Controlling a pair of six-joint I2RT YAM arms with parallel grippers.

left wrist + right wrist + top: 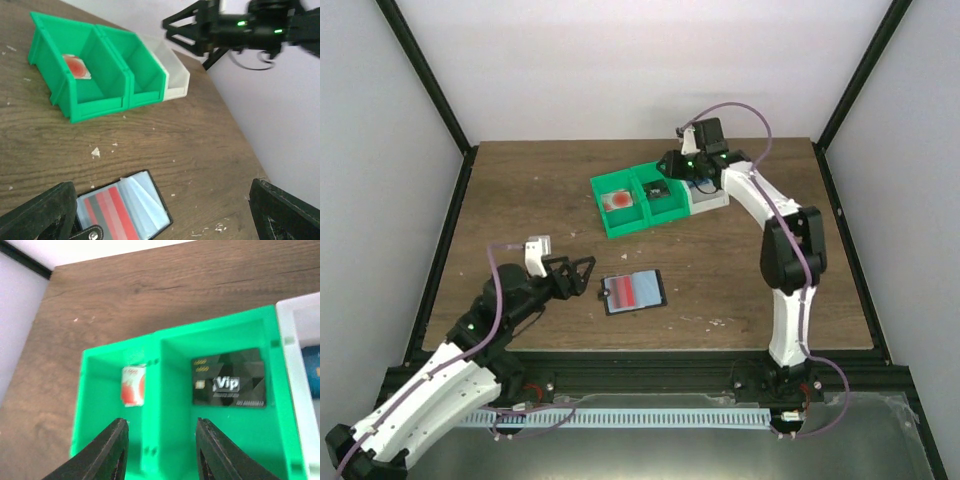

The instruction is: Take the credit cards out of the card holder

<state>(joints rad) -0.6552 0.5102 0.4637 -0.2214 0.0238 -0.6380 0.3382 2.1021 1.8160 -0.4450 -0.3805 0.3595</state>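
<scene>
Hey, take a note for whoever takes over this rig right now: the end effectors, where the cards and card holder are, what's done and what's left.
Left end effector: open, empty, beside the card holder, which lies open on the table.
Right end effector: open, empty, above the end green bin and middle green bin.
Done: a red-and-white card lies in the end green bin, a black Vip card in the middle green bin. Something blue shows in the white bin, cut off by the frame.
Left: a red-striped card is still in the card holder; take it out.
</scene>
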